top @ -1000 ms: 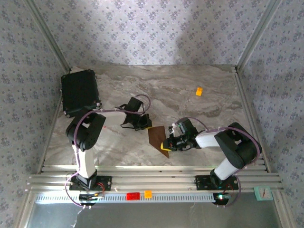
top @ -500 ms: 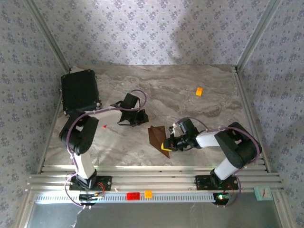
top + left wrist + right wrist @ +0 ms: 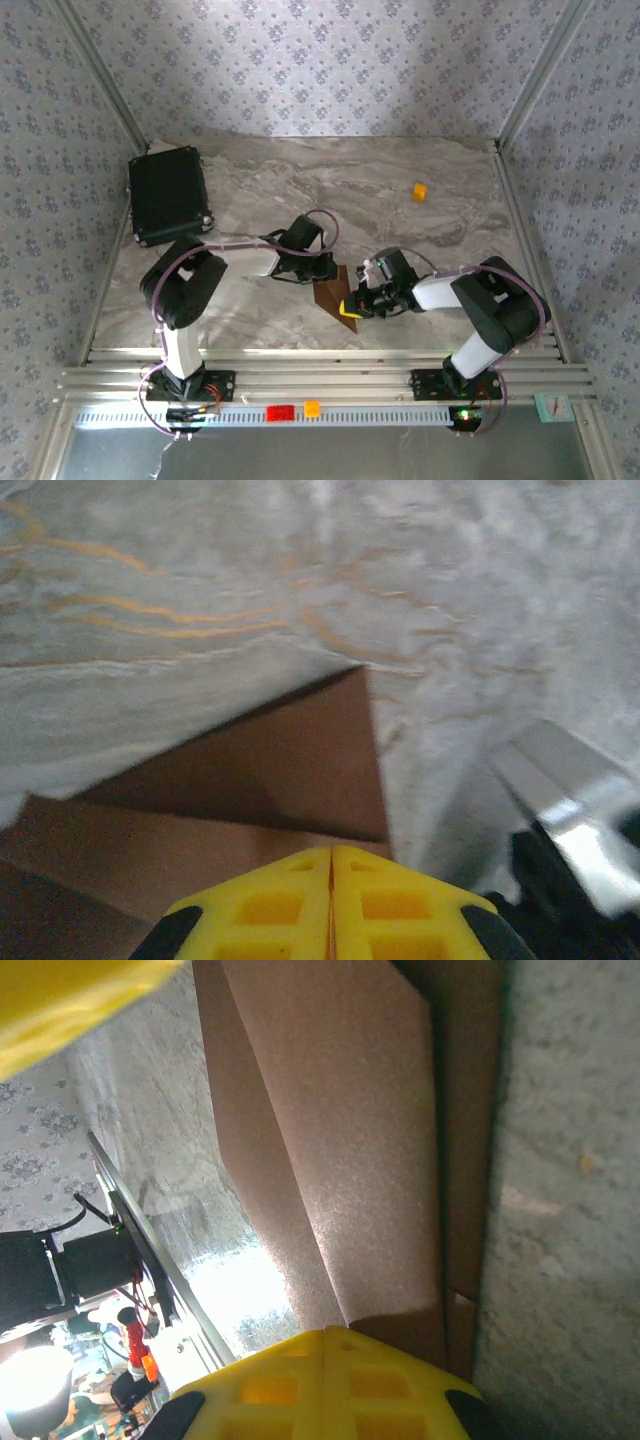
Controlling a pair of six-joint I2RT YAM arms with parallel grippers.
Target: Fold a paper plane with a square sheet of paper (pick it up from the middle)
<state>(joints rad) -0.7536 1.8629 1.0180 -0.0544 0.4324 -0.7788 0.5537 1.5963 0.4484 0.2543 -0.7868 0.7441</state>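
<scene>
Grey marbled table (image 3: 300, 180) with black case (image 3: 168, 195), orange block (image 3: 420, 191), folded brown paper (image 3: 330, 297).

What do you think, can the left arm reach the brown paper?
Probably yes. The left gripper, shut, sits right at the edge of the brown paper, with nothing between them.

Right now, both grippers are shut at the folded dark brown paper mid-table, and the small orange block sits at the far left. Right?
Wrong side: the small orange block sits at the far right, as the top external view shows; the rest stands.
</scene>
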